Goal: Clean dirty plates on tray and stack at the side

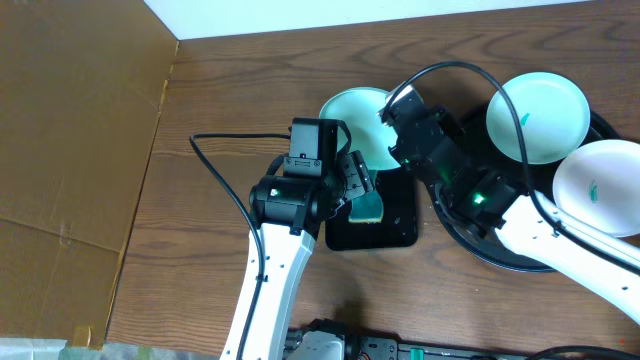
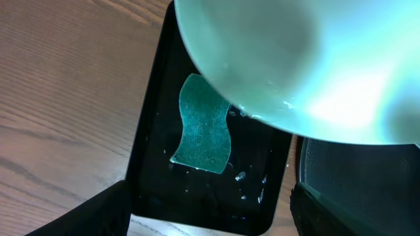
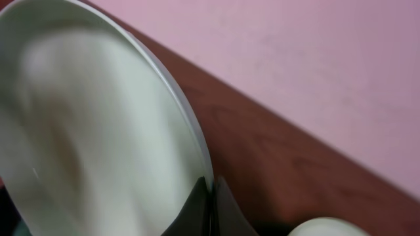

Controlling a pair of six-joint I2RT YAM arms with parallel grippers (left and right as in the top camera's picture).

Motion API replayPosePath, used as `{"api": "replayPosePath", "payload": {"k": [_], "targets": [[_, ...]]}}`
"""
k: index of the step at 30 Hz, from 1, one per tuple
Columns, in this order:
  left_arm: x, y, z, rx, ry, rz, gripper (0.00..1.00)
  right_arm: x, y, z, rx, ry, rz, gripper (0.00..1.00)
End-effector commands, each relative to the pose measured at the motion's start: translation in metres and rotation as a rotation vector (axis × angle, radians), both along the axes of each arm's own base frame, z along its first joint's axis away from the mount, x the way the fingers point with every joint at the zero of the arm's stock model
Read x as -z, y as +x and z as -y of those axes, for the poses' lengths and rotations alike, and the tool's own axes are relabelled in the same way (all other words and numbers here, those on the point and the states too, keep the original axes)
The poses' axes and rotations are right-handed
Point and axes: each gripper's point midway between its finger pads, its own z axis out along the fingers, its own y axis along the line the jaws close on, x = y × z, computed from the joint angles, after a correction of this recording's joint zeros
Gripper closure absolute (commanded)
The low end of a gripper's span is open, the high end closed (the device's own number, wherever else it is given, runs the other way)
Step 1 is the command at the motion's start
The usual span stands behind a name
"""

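Wooden tabletop (image 1: 230, 90) lay below as the right gripper (image 3: 210, 200), pinched shut on the rim of a mint plate (image 1: 352, 118), held it just ahead of the left gripper (image 1: 360, 192), whose jaws stood wide and empty over the green sponge (image 2: 203, 128).

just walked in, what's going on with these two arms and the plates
The right gripper is shut on the rim of a pale mint plate, holding it over the small black rectangular tray. The left gripper hangs open above the green sponge lying in that tray, not touching it. A second mint plate and a white plate, each with a teal smear, sit on the large round black tray.
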Motion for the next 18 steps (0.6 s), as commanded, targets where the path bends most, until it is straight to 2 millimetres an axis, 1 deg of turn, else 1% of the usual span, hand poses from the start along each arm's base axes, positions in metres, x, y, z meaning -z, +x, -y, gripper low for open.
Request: {"api": "replayPosePath", "payload": {"k": [1,5,9,18], "targets": [[-0.007,0.002,-0.002,0.002,0.007,0.019,0.22,-0.022,0.003,0.009,0.056,-0.098,0.112,0.99],[-0.008,0.002,-0.002,0.002,0.007,0.02,0.22,-0.03,0.004,0.012,0.086,-0.126,0.158,0.99],[-0.007,0.002,-0.002,0.002,0.007,0.019,0.22,-0.036,0.002,0.01,0.079,-0.143,0.184,0.99],[-0.007,0.002,-0.002,0.002,0.007,0.019,0.22,-0.04,-0.001,0.009,0.081,-0.154,0.202,0.99]]}}
